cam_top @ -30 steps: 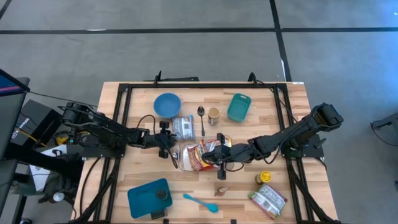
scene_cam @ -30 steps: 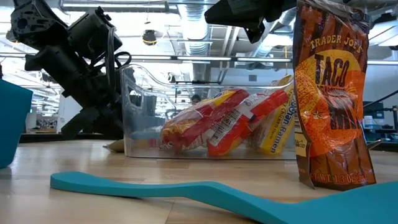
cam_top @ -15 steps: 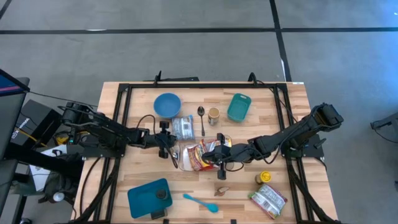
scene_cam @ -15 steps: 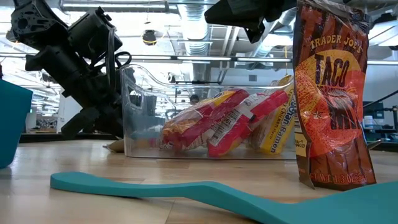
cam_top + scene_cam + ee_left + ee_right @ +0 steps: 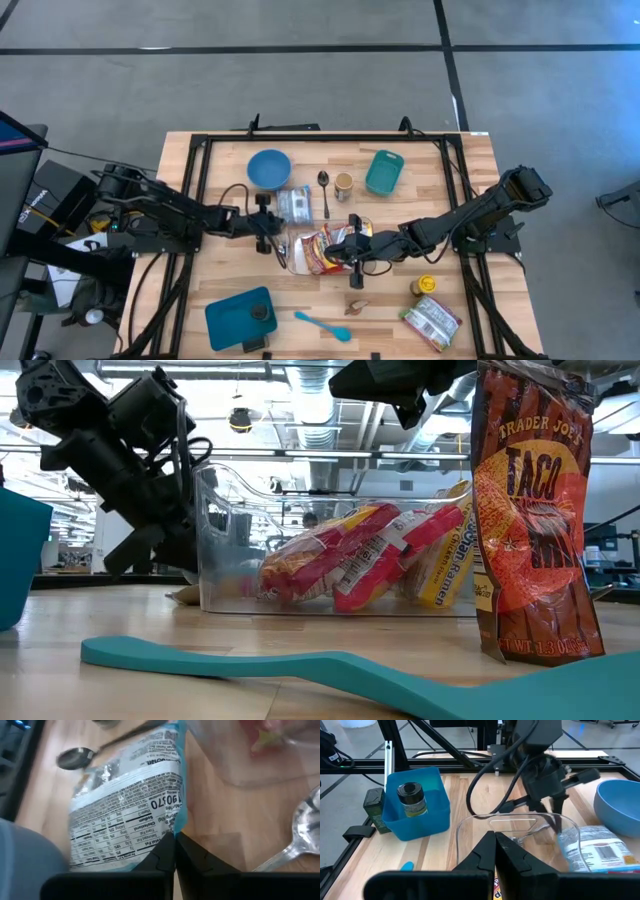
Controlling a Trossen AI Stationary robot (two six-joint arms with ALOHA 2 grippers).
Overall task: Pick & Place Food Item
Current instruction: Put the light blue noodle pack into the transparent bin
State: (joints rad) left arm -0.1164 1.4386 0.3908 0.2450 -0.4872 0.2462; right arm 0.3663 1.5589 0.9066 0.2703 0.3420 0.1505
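A silver food packet [image 5: 293,205] with a printed label [image 5: 125,815] lies flat on the table beside a clear container [image 5: 308,250] that holds red and yellow noodle packs [image 5: 350,565]. My left gripper [image 5: 175,840] is shut on the packet's edge, on the packet's left side [image 5: 270,233]. My right gripper [image 5: 495,837] is shut, its tips well above the container's middle. An orange taco bag [image 5: 530,510] stands upright on its bottom edge nearer the table's front. My left gripper pinches the packet's teal-bordered edge [image 5: 172,826] between its two fingers, near a corner. The fingers come slanting down from the table's left. The packet rests on the table. My right gripper does not touch the clear container's rim [image 5: 470,820].
A blue bowl [image 5: 269,167], a metal spoon [image 5: 323,185], a small can [image 5: 343,185] and a teal tub [image 5: 384,172] stand at the back. A blue bin [image 5: 240,318], a teal spatula [image 5: 322,325], a yellow tin [image 5: 427,286] and another packet [image 5: 432,322] lie near the front.
My left gripper has shut on the packet's edge without shifting its place. The packet has stayed on the table.
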